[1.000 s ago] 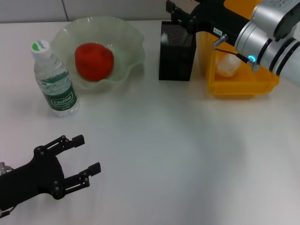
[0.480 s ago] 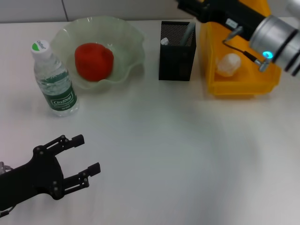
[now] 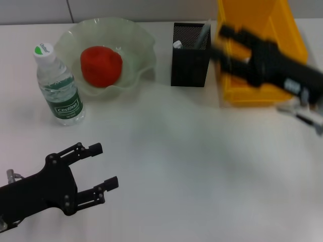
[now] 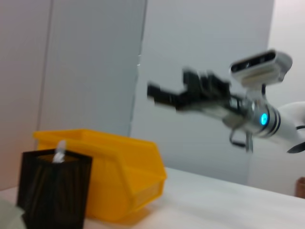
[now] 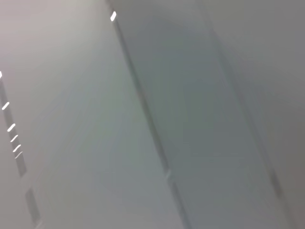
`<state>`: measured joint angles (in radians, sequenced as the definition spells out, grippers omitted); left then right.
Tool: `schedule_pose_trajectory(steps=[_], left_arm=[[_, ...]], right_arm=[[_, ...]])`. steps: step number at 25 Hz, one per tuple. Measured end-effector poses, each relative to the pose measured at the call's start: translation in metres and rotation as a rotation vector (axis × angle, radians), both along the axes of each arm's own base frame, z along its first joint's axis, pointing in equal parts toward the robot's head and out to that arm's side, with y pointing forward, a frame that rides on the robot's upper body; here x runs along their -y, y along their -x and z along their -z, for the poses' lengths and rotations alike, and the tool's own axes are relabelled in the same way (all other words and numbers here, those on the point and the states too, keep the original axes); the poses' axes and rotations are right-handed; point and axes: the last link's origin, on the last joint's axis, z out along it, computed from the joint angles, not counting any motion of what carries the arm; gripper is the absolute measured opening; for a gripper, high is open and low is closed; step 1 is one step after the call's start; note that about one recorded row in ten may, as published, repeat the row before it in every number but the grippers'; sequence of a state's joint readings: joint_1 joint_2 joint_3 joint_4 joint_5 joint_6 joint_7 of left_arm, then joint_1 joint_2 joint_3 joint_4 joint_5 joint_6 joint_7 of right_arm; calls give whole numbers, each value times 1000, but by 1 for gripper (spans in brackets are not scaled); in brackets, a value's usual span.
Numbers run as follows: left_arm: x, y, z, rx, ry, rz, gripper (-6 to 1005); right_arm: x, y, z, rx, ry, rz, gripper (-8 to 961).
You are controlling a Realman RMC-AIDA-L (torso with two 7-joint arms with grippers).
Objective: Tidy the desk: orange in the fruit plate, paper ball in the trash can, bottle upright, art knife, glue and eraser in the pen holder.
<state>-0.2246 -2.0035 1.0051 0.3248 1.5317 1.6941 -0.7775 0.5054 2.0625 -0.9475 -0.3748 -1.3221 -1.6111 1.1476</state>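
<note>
The orange (image 3: 101, 65) lies in the green glass fruit plate (image 3: 136, 45). The bottle (image 3: 58, 85) stands upright left of the plate. The black mesh pen holder (image 3: 191, 60) holds a white-tipped item (image 3: 176, 44) and a grey stick (image 3: 202, 36); it also shows in the left wrist view (image 4: 52, 191). My right gripper (image 3: 222, 43) is blurred, open and empty, above the yellow trash bin (image 3: 252, 15); the left wrist view (image 4: 164, 93) shows it in the air. The arm hides the paper ball. My left gripper (image 3: 107, 165) is open and empty at the table's front left.
The yellow bin (image 4: 119, 176) stands right next to the pen holder at the back right. The white table (image 3: 192, 166) stretches between the two arms. The right wrist view shows only a blurred grey wall.
My right gripper has left the pen holder and swung right and toward the front, now over the yellow bin and covering the paper ball. My left gripper has shifted slightly right.
</note>
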Motion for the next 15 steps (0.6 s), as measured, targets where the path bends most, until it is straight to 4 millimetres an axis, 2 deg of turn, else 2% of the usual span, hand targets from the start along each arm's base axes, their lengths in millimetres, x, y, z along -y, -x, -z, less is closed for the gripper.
schedule_pose_trajectory(steps=[7, 15], left_arm=[[-11, -9, -2, -10, 63, 64, 800], [-25, -14, -5, -67, 153, 101, 799]], right_arm=[[34, -21, 23, 188, 201, -83, 811], [61, -39, 39, 319, 227, -182, 811]])
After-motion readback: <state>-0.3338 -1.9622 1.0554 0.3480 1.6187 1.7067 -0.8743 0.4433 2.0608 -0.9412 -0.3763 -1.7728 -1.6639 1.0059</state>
